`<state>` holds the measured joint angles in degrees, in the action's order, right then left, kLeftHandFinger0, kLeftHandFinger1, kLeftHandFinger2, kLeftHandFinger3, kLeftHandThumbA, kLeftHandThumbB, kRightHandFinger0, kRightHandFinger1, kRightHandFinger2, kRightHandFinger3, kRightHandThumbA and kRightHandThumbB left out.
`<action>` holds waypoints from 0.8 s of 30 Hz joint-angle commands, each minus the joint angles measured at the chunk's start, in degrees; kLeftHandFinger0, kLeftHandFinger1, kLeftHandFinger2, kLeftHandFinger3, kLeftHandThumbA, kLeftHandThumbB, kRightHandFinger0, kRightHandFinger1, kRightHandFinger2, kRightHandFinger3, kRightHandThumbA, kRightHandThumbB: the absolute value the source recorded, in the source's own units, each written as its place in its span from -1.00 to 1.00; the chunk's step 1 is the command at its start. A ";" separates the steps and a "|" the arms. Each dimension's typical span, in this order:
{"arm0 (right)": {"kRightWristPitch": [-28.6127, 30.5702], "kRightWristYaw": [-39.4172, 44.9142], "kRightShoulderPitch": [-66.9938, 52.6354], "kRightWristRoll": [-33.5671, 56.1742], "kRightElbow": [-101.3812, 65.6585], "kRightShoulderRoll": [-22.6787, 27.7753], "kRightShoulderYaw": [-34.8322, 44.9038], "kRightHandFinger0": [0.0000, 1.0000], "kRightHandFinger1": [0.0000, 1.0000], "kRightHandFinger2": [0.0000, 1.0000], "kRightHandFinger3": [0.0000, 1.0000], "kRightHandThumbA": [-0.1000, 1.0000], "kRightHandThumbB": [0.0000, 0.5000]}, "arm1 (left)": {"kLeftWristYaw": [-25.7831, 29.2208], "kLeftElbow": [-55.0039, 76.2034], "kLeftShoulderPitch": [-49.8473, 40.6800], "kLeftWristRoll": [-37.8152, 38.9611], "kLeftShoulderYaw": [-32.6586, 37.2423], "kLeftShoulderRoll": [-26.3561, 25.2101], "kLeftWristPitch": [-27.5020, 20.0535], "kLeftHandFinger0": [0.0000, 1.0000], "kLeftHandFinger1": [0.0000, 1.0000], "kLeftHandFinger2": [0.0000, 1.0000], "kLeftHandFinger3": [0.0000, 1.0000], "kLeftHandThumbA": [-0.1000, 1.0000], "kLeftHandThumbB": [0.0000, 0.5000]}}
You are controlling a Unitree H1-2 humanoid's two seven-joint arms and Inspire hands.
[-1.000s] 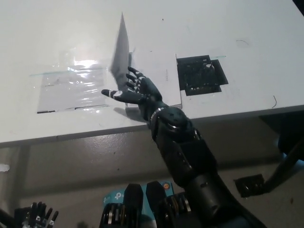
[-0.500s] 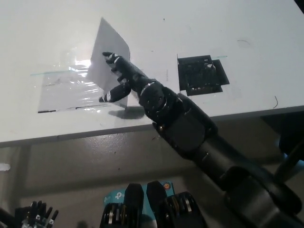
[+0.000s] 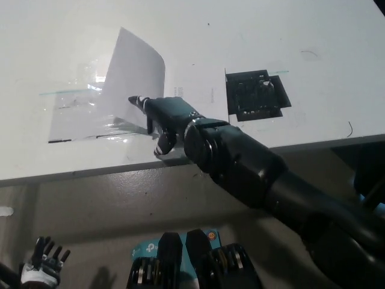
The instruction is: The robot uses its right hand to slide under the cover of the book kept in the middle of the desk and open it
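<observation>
Nearest to you, well short of the book and below the counter's front edge, the white left robot hand (image 3: 41, 265) rests low with its fingers spread, holding nothing.

Moving up toward the book, the black right robot hand (image 3: 161, 117) reaches in over the counter (image 3: 313, 90) edge and lies just on the near right side of the book (image 3: 114, 99). Its fingers are partly curled, with one fingertip (image 3: 133, 100) pointing under the lifted cover (image 3: 133, 72). It pinches nothing; the cover seems only to lean on it.

The book itself sits around the middle of the counter, with its left leaf lying flat and glossy under the light. Its white cover stands steeply, tilted over toward the left half of the book, with its upper right corner curling.

Just right of the book, and close up against it, a dark square cutout (image 3: 255, 95) is set into the counter.

By the look of it, you are in the opening step itself: the slide under the cover is done and the cover is raised but not yet laid down. The next move likely calls for sweeping the right robot hand leftward across the book, keeping contact beneath the cover until it tips past upright and falls flat. Go gently, since a light cover could slip off the fingertip and drop closed again.
</observation>
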<state>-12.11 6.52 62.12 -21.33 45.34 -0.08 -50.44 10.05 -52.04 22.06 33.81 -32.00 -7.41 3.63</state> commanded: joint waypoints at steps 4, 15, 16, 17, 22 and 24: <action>6.02 1.77 -0.04 -6.10 0.86 -0.40 0.47 -0.53 -0.29 0.15 1.00 1.00 0.52 | 2.15 1.63 1.38 -1.02 -0.03 -0.57 0.96 0.41 0.57 0.53 0.62 0.91 -0.32; 7.73 2.92 -1.74 -8.44 0.67 -0.89 3.16 -0.22 -0.03 0.29 1.00 1.00 0.50 | 0.56 -0.38 1.79 -0.83 -0.07 -1.14 0.86 0.43 0.59 0.60 0.69 0.93 -0.31; 7.72 3.08 -1.62 -8.43 1.01 -1.06 3.54 -0.20 -0.02 0.31 1.00 1.00 0.46 | 0.53 -0.20 1.58 -1.11 0.16 -1.12 0.73 0.42 0.59 0.59 0.70 0.94 -0.32; 7.49 3.38 -1.28 -8.36 1.32 -1.15 4.01 -0.13 0.06 0.39 1.00 1.00 0.41 | 0.73 0.07 1.47 -1.21 0.21 -1.02 0.71 0.40 0.60 0.60 0.69 0.94 -0.31; 6.95 5.44 -0.46 -8.82 0.26 -0.89 5.62 0.00 0.21 0.56 1.00 1.00 0.51 | 1.35 0.60 0.53 -1.16 -0.11 -0.54 0.85 0.30 0.46 0.46 0.54 0.92 -0.31; 7.28 5.80 -0.12 -8.58 -0.09 -0.70 6.64 -0.15 0.00 0.28 1.00 1.00 0.40 | 0.91 0.41 0.31 -0.79 -0.35 -0.36 0.80 0.37 0.53 0.52 0.59 0.94 -0.33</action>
<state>-5.41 9.77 59.81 -28.42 46.18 -0.45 -45.18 10.71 -52.24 22.14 33.32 -32.10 -7.26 4.78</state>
